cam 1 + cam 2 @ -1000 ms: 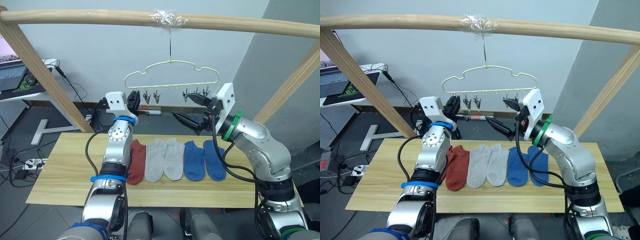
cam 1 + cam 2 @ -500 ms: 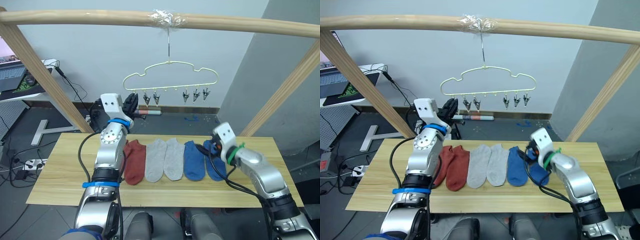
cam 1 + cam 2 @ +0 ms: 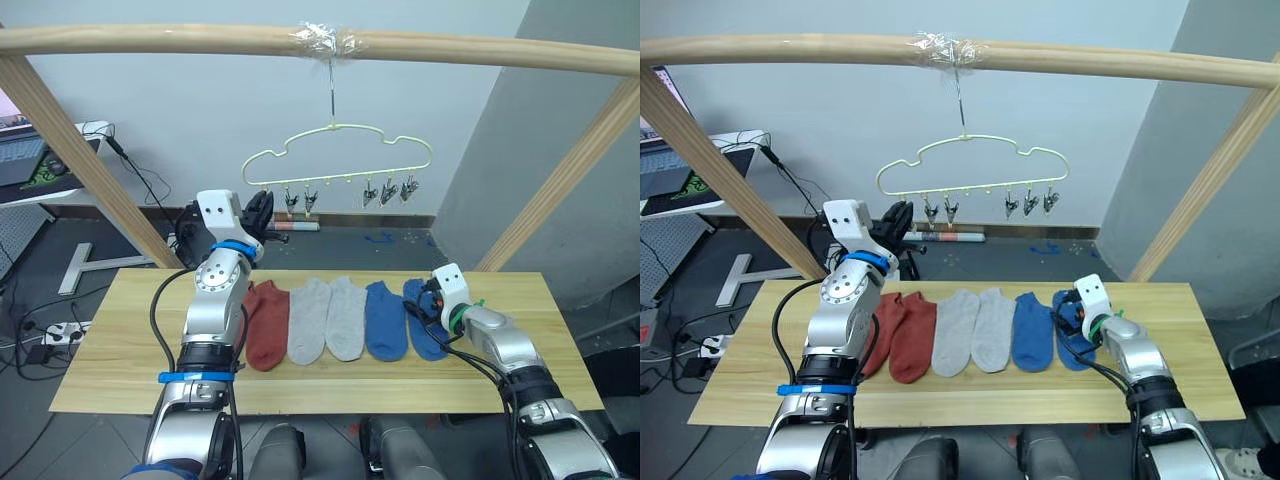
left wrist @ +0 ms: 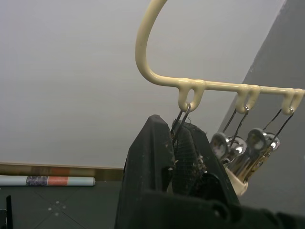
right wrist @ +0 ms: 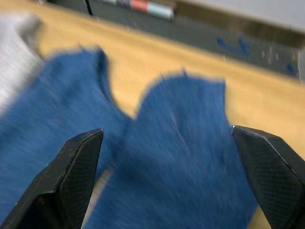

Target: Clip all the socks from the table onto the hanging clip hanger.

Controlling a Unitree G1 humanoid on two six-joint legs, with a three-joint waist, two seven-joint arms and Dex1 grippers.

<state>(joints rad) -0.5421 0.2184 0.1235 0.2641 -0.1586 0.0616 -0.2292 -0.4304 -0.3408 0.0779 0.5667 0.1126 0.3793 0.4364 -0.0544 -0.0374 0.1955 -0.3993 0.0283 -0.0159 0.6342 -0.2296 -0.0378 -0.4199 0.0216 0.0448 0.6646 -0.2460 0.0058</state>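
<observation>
Blue knit lies right under the right hand (image 5: 167, 181), whose two black fingers stand spread wide over the outermost blue sock (image 3: 424, 318) at the right end of the row. To grasp well, it should likely descend on the cuff edge and pinch one soft layer, sparing the neighbouring blue sock (image 3: 384, 320). Grey socks (image 3: 327, 317) and rust-red socks (image 3: 900, 333) lie flat, side by side, on the pale plank table (image 3: 120, 340). Farther off, the left hand (image 4: 178, 157) is closed on the end clip (image 4: 180, 123) of the thin cream wire clip hanger (image 3: 340, 150), its small metal clips all bare.
</observation>
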